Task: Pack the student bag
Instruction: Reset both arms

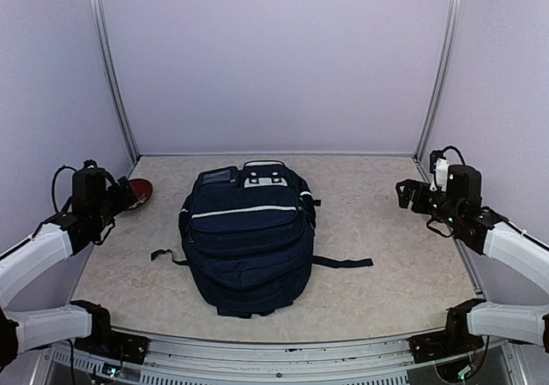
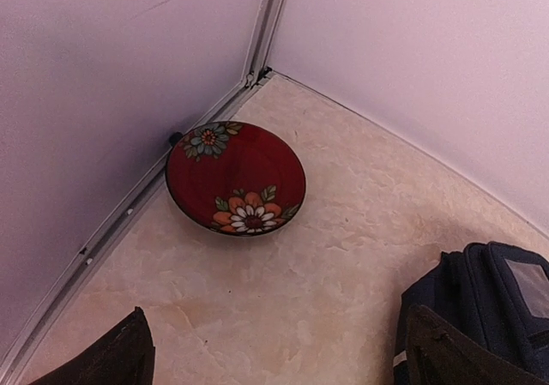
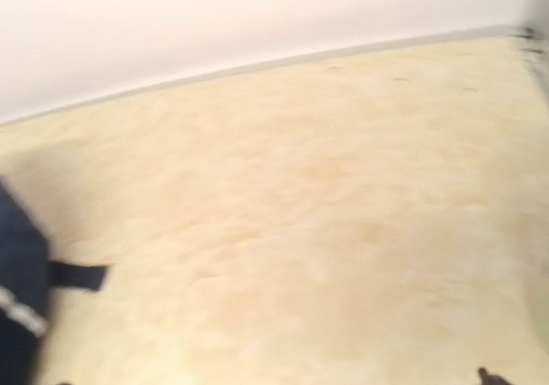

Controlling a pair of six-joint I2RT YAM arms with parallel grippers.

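The student bag [image 1: 249, 239], a dark navy backpack with a thin white stripe, lies flat in the middle of the table with its white-patched top towards the back wall. Its zips look closed. My left gripper [image 1: 123, 198] hangs at the far left, well apart from the bag, open and empty. In the left wrist view its fingers [image 2: 120, 359] stand wide apart over bare table, with a corner of the bag [image 2: 489, 295] at the right. My right gripper [image 1: 413, 196] hovers at the far right, open and holding nothing. The blurred right wrist view shows only a fingertip [image 3: 486, 375] and the bag's edge [image 3: 17, 308].
A red bowl with painted flowers [image 2: 236, 177] sits by the left wall near the back corner, just ahead of my left gripper. A black strap [image 1: 343, 262] trails from the bag to the right and a shorter one [image 1: 167, 255] to the left. Walls enclose three sides.
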